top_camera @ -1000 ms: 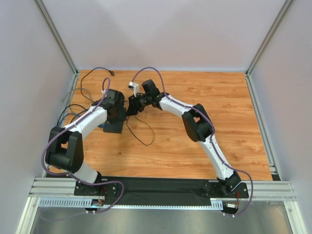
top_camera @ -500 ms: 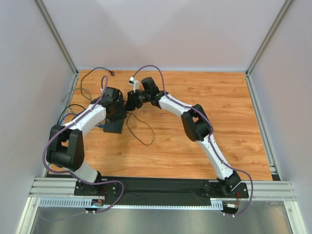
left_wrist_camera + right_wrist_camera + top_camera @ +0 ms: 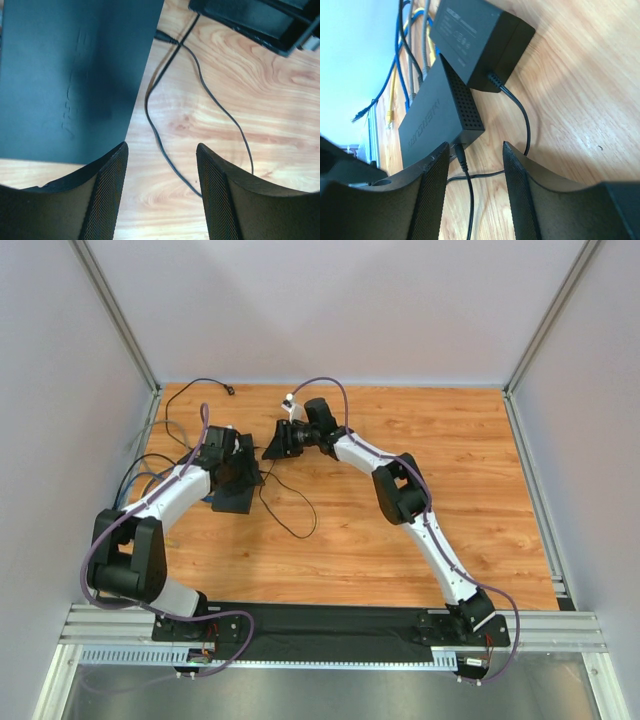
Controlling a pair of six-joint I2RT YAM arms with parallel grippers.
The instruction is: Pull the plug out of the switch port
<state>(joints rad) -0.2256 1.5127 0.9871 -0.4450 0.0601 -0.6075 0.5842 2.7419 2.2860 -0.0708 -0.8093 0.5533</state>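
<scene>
The switch is a flat matte black box (image 3: 231, 501), seen in the left wrist view (image 3: 75, 75) and the right wrist view (image 3: 432, 122). The black plug (image 3: 460, 154) sits in the port on its narrow edge, and its thin cable (image 3: 470, 200) runs toward me. It also shows in the left wrist view (image 3: 165, 36). My right gripper (image 3: 470, 190) is open, with the plug between its fingers, close to the left one and not touched. My left gripper (image 3: 160, 190) is open and empty, its left finger (image 3: 107, 200) over the switch's near corner.
The smaller black adapter brick (image 3: 477, 40) lies just beyond the switch, its cable (image 3: 220, 110) looping over the wood. Blue and yellow network cables (image 3: 395, 85) leave the switch's far side. More black cable (image 3: 180, 390) lies at the table's back left, near the wall.
My right gripper has moved a little toward the table's back, away from the switch. My left wrist has shifted slightly left. The plug has stayed in the port.
</scene>
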